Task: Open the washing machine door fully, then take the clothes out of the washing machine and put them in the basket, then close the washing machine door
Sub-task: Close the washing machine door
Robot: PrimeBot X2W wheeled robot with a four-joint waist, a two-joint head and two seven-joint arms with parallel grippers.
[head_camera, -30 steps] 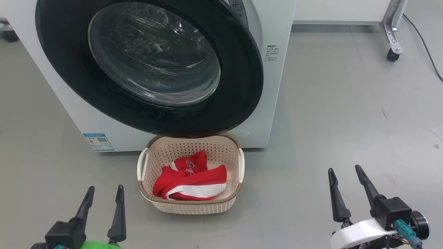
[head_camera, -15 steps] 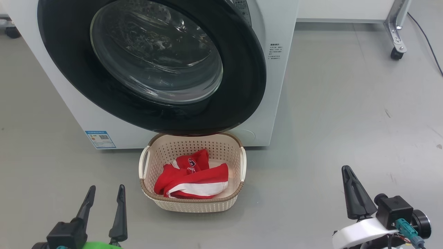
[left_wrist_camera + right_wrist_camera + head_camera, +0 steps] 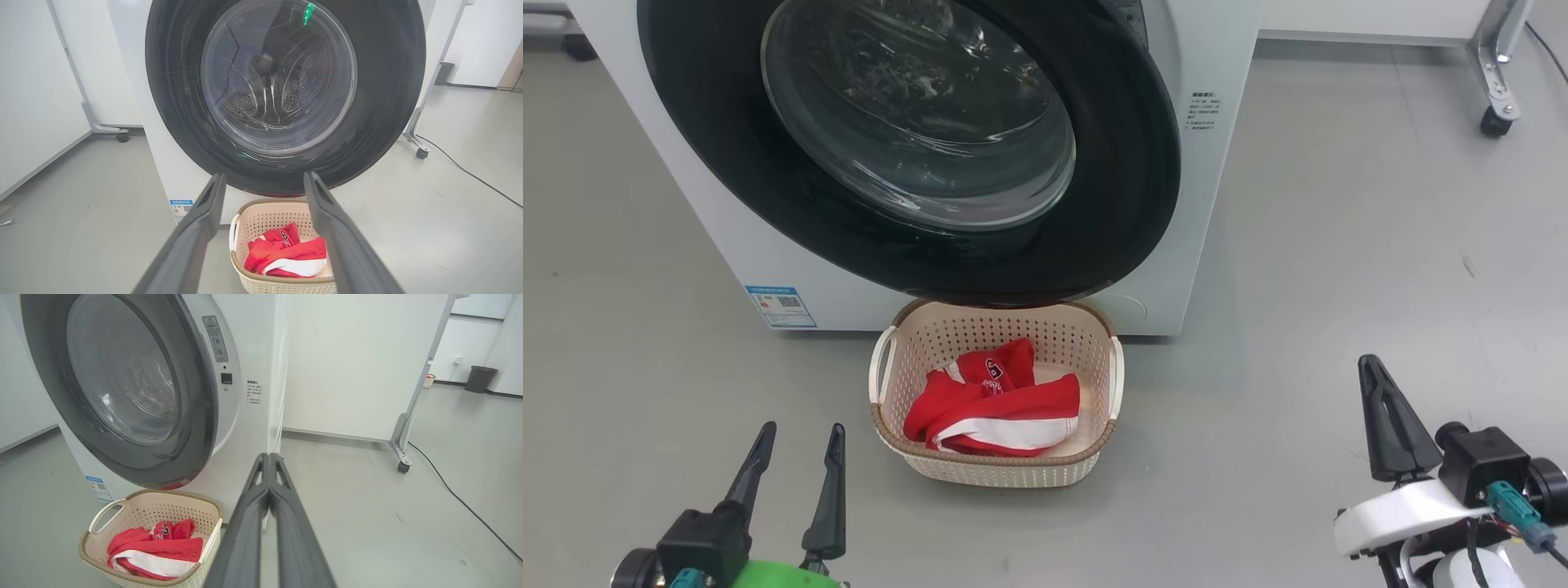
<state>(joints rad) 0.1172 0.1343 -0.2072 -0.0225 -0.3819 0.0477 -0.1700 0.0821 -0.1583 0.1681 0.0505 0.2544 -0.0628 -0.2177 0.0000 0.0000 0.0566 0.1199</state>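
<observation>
The washing machine door (image 3: 1123,204), black and round with a glass bowl, stands open at the front of the white washing machine (image 3: 1217,163). Directly below it on the floor stands the cream basket (image 3: 1013,461) with the red, white-striped clothes (image 3: 996,408) inside. My left gripper (image 3: 804,426) is open and empty at the lower left, short of the basket. My right gripper (image 3: 1369,361) is shut on nothing at the lower right, well away from the basket. In the left wrist view the open left gripper (image 3: 264,174) frames the door (image 3: 384,81) and clothes (image 3: 286,253). In the right wrist view the right gripper (image 3: 269,455) has its fingers pressed together beside the basket (image 3: 155,493).
A blue label sticker (image 3: 780,306) is on the machine's lower left. A metal frame leg on a castor (image 3: 1494,122) stands at the back right, with a black cable (image 3: 449,490) running across the grey floor. A dark bin (image 3: 480,379) sits far off by the wall.
My right gripper has gone from open to shut, with nothing in it. The head camera has shifted, so the whole picture sits a little to the right. The left gripper stays open.
</observation>
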